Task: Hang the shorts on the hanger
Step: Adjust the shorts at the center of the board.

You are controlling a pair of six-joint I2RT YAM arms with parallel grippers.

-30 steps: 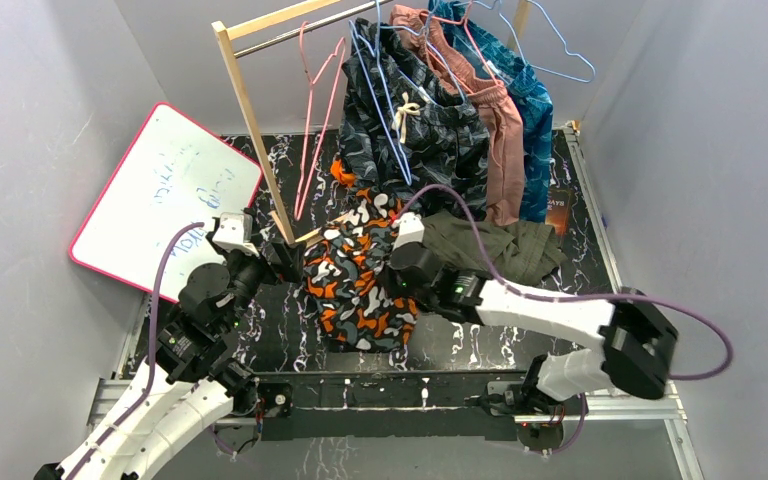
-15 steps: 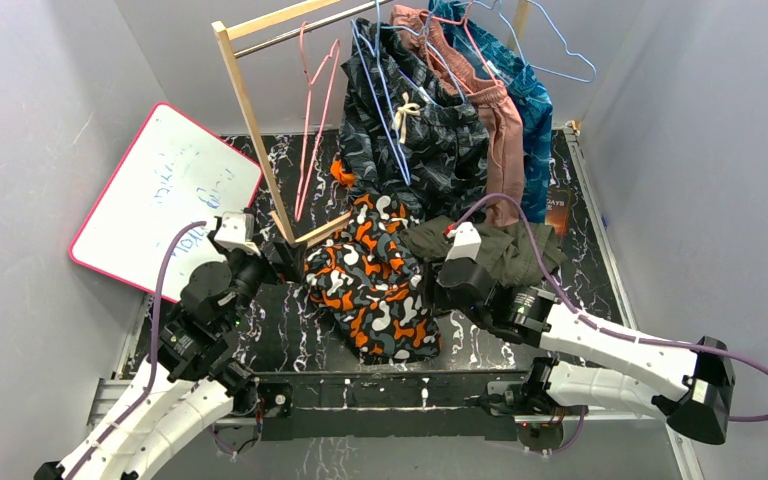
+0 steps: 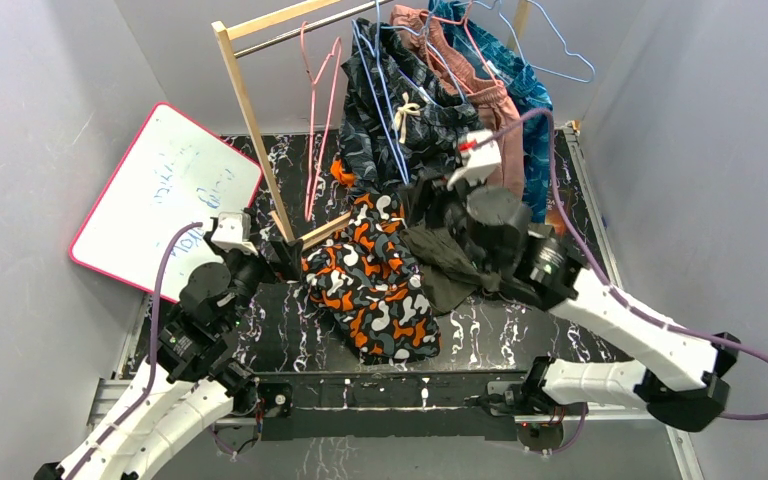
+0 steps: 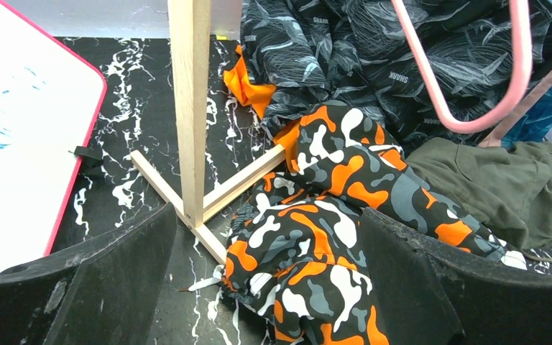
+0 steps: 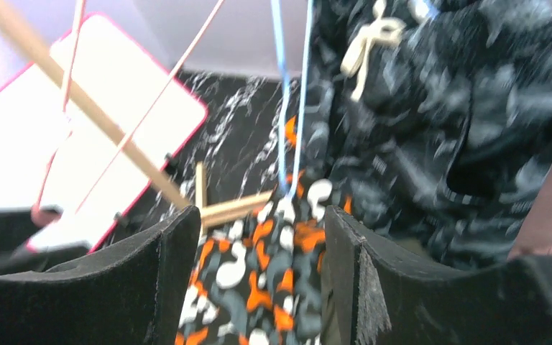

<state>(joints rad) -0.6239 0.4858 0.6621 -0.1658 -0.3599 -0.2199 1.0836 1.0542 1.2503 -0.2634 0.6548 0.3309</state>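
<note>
Right arm has lifted away from the blotchy orange, black, white and grey camouflage shorts (image 3: pixel 370 290) and swung up toward the rack. Its gripper (image 5: pixel 259 223) is now spread and empty, facing the thin light-blue wire hanger (image 5: pixel 279 108). The shorts lie crumpled on the black marbled table (image 3: pixel 260 330), not on any hanger. Their upper end is draped over the wooden foot struts (image 4: pixel 244 183) of the rack, and their right edge touches the plain olive-green shorts (image 3: pixel 450 270). The left gripper (image 4: pixel 266 237) has not moved: it sits low beside the upright wooden post (image 3: pixel 255 120), jaws wide apart and empty. The step in hand appears to be fetching the hanger, and it calls for closing on bare wire only. The two blue strands run down right in front of the dark navy patterned shorts (image 3: pixel 420 120) and near their white drawstring (image 5: pixel 366 39), so a deep bite would likely catch fabric. Whether those shorts hang on this wire I cannot tell. The hook probably needs lifting clear of the rail before any pull toward the table. Room is tight up there, with pink wire hangers (image 3: pixel 320 110) just left and hanging garments behind and right. The pink-framed whiteboard (image 3: pixel 165 195) leans at far left. The freest space looks to be the bare table strip nearest the arm bases.
</note>
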